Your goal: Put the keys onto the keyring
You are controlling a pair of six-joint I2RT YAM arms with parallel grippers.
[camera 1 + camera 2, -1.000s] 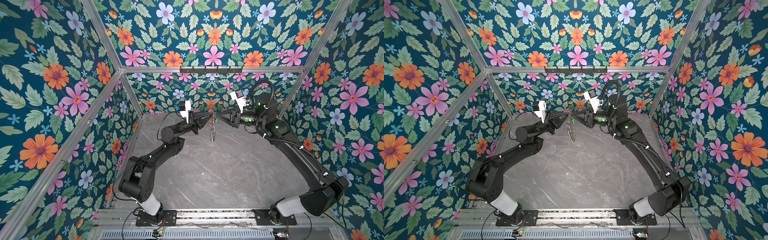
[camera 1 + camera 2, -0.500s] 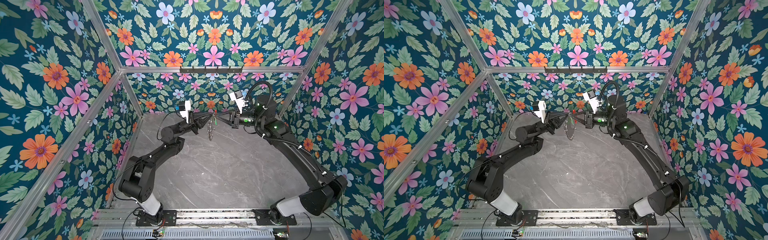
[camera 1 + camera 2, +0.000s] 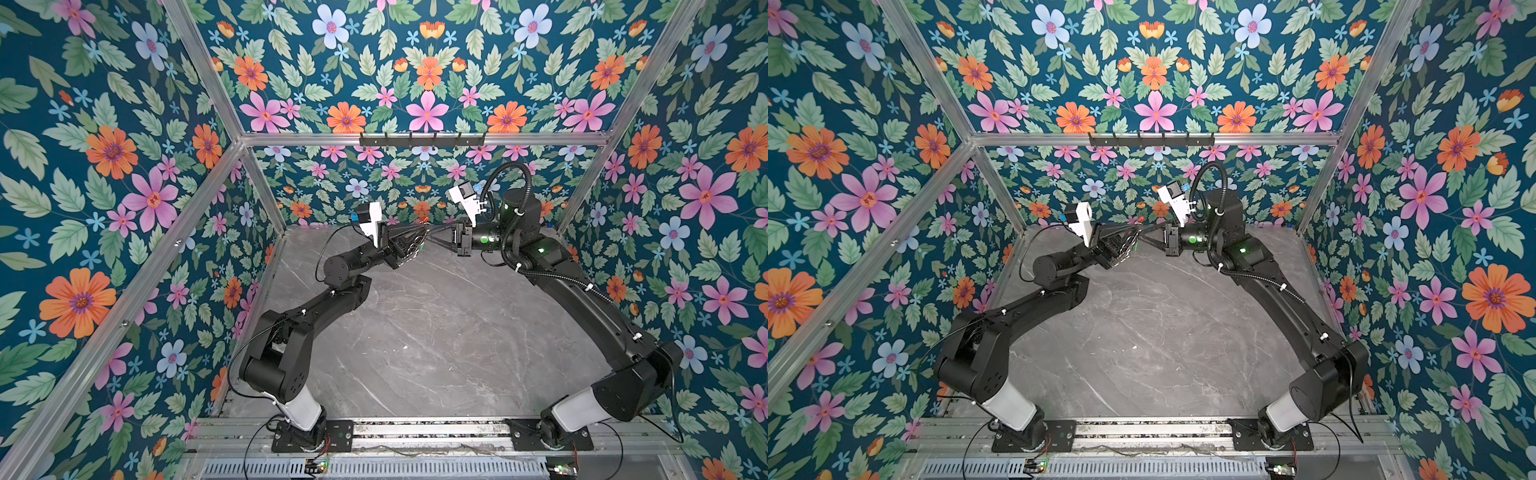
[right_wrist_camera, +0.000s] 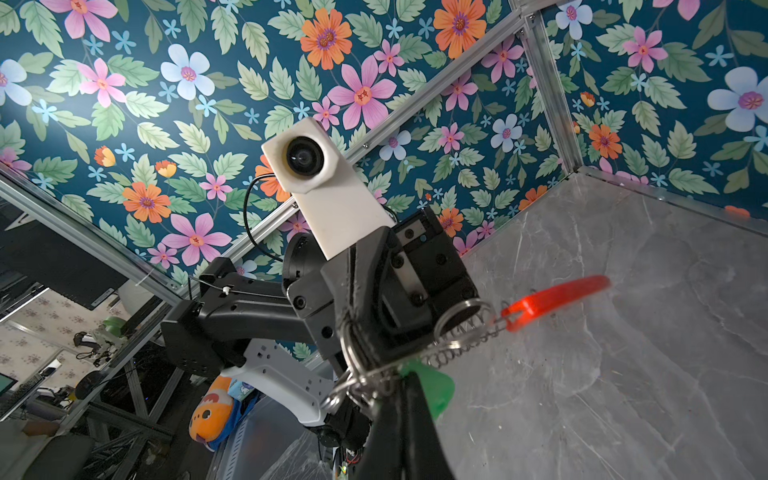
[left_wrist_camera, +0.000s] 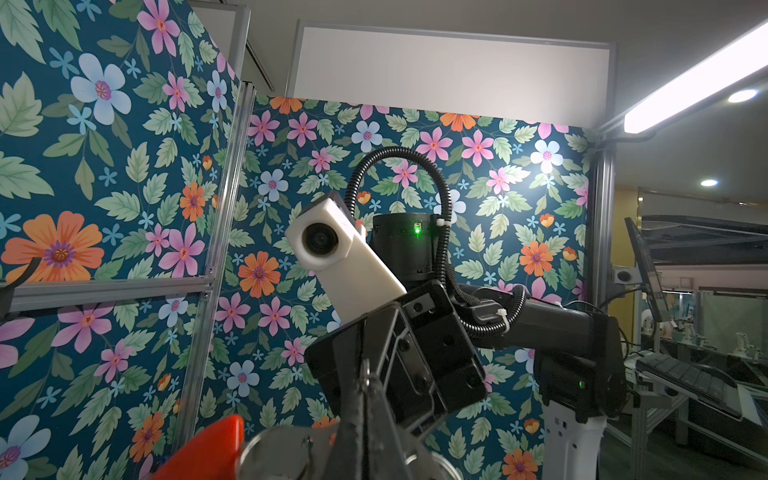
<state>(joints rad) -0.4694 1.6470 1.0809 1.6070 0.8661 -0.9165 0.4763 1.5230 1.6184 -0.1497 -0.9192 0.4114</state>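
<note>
Above grey marble table (image 3: 436,353) | left gripper (image 4: 356,332) clamps keyring (image 4: 552,297) | right gripper (image 4: 401,395) closed at metal ring

Both top views look down over the whole table (image 3: 419,332); wrist views face each other closely.

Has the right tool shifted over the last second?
Yes. In a top view the right tool has moved left, further in under the black hook rail on the back frame.
</note>
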